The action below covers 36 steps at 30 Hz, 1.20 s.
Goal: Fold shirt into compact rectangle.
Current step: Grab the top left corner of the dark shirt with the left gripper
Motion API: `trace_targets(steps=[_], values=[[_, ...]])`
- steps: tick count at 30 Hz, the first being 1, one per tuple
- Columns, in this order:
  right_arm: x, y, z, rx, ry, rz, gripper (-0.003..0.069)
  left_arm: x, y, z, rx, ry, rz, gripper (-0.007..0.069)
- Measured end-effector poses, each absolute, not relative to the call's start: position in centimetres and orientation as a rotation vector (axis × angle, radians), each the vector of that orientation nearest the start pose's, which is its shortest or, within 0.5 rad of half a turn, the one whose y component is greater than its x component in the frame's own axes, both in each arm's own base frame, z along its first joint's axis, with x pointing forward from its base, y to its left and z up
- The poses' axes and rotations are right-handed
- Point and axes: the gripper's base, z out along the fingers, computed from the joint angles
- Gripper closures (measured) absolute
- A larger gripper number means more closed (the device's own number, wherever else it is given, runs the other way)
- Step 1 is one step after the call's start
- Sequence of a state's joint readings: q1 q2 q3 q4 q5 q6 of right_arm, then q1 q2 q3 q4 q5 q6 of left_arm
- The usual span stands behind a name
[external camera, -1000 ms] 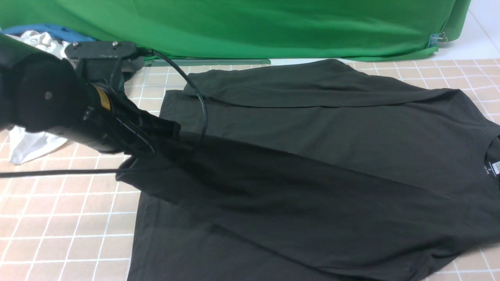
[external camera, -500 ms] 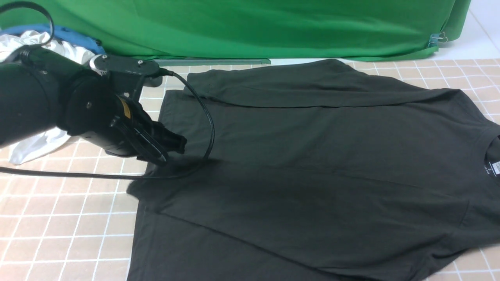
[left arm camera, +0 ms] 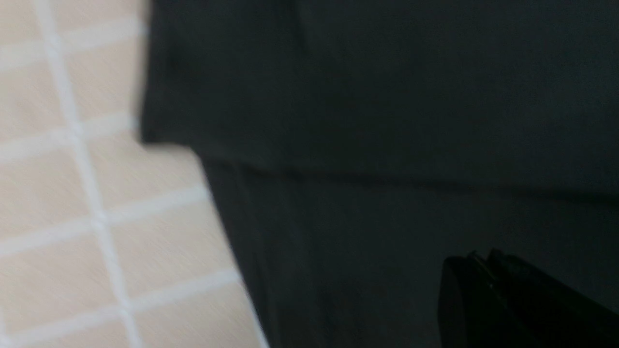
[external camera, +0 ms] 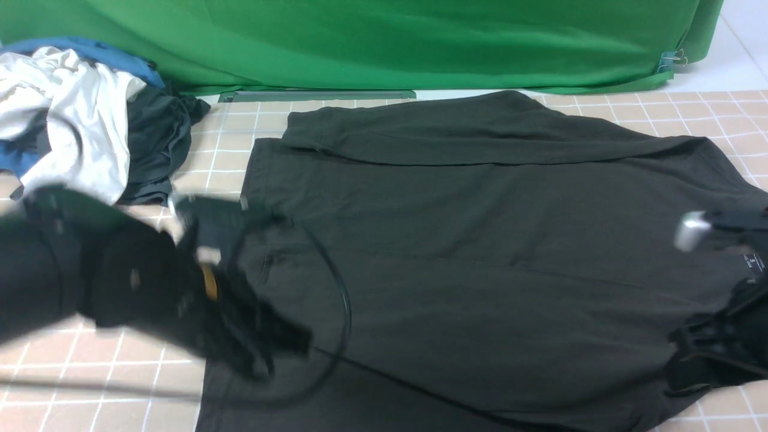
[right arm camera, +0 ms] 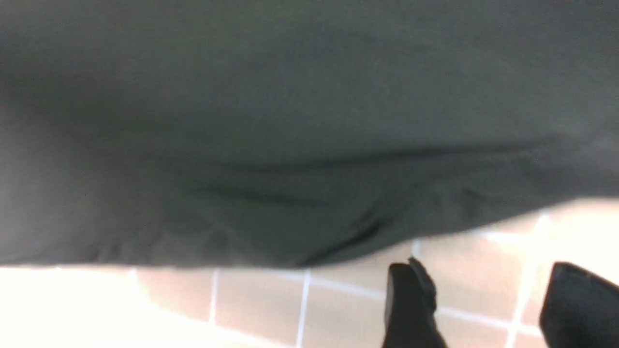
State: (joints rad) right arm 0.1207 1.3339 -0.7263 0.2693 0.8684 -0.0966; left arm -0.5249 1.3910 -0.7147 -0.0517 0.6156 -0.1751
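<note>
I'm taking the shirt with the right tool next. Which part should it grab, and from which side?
Probably the near edge of the shirt at its collar end, approached from the robot's own side, low over the table. That edge lies flat with bare tiles beside it, so a finger could slide under, and the open right tool hangs just off it.

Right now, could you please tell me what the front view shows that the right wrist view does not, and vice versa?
Front view only: most of the black shirt, far edge folded over, its neck label, the garment pile at far left, the green backdrop. Right wrist view only: the right fingers standing apart above bare tiles. Both: shirt fabric lying on the tiled table.
</note>
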Motion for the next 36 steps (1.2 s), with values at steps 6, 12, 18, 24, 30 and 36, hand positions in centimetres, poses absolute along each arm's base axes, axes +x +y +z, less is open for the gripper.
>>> trace_targets(steps=[6,12,18,24,30,36], values=[[23.1,5.3,17.9,-0.082,3.017,0.266,0.0248,17.9,-12.6,18.0,0.434,2.881,-0.257,0.0610],[24.2,5.4,16.1,-0.046,3.023,0.248,0.0255,17.6,-12.4,17.7,0.429,2.899,-0.252,0.0609],[24.4,5.3,15.4,-0.108,3.043,0.217,0.0439,17.6,-12.4,17.7,0.426,2.892,-0.255,0.0609],[24.0,5.2,15.9,-0.188,3.054,0.207,0.0611,17.6,-12.4,17.7,0.426,2.891,-0.256,0.0609],[22.0,4.4,18.8,-0.235,3.075,0.135,0.0614,17.6,-12.4,17.7,0.430,2.896,-0.250,0.0607],[20.3,4.0,20.4,-0.269,3.127,0.097,0.0619,17.5,-12.3,17.6,0.434,2.910,-0.243,0.0606]])
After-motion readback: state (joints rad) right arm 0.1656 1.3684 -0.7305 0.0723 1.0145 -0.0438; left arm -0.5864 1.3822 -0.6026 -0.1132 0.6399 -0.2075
